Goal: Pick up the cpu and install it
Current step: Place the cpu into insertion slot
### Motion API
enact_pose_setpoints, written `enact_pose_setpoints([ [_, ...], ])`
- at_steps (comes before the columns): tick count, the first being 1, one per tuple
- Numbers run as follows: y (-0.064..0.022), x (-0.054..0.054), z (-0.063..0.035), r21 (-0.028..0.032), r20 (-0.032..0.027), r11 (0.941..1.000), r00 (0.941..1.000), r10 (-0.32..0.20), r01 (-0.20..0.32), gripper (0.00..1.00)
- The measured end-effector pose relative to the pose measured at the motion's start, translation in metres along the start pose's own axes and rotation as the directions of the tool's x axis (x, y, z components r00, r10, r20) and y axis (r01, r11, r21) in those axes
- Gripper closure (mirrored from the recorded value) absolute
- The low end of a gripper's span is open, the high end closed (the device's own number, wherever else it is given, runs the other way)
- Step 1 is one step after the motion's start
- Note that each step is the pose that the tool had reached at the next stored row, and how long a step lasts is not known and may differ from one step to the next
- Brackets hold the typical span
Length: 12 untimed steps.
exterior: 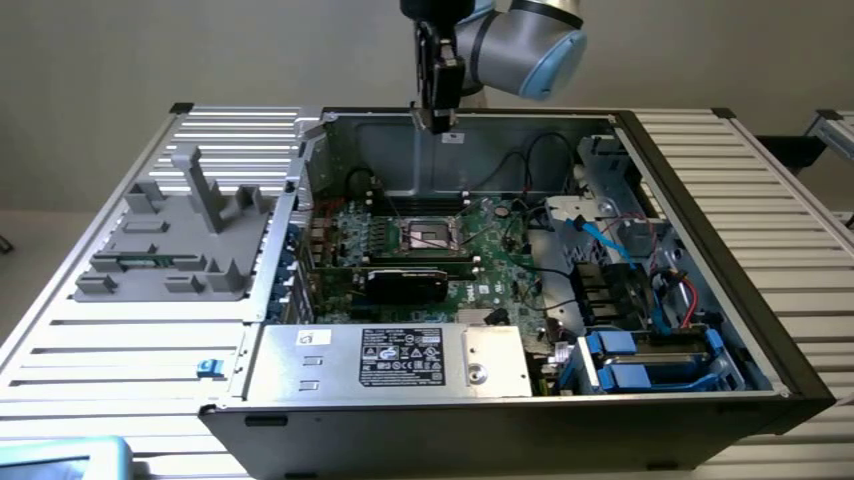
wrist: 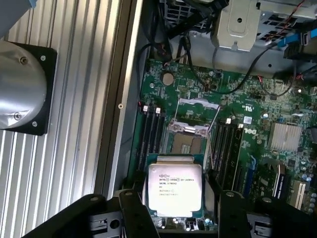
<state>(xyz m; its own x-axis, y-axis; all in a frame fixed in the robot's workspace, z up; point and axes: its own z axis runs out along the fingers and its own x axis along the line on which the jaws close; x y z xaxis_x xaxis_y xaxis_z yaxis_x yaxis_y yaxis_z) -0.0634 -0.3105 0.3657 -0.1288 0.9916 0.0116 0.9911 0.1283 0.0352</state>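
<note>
While gripper [exterior: 438, 112] hangs high over motherboard of computer case [exterior: 507, 435], free air stands on all sides of it. Black fingers [wrist: 132, 210] pinch cpu [wrist: 174, 186] by two opposite edges, chip flat, silver top showing. Socket [wrist: 190, 136] on motherboard [wrist: 257, 114] well below, frame lifted open, memory slots [wrist: 151, 131] just beside both flanks, black cable [wrist: 257, 57] near. Print on cpu: first line seems "intel", rest too small. Label [exterior: 403, 357] on silver box [exterior: 287, 365] not readable.

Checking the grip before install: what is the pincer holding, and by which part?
The pincer holds the cpu by its two opposite side edges.
</note>
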Motion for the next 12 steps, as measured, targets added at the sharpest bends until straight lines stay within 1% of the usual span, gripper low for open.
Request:
enact_pose_setpoints([
  [4,0.0000,0.0000,0.0002,-0.0008,0.0021,0.9981,0.9981,0.061,-0.061,0.45],
  [7,0.0000,0.0000,0.0003,-0.0014,0.0037,0.9943,0.9943,0.106,-0.106,0.45],
  [10,0.0000,0.0000,0.0004,-0.0021,0.0051,0.9891,0.9891,0.147,-0.147,0.45],
  [12,0.0000,0.0000,0.0004,-0.0022,0.0054,0.9879,0.9879,0.155,-0.155,0.45],
])
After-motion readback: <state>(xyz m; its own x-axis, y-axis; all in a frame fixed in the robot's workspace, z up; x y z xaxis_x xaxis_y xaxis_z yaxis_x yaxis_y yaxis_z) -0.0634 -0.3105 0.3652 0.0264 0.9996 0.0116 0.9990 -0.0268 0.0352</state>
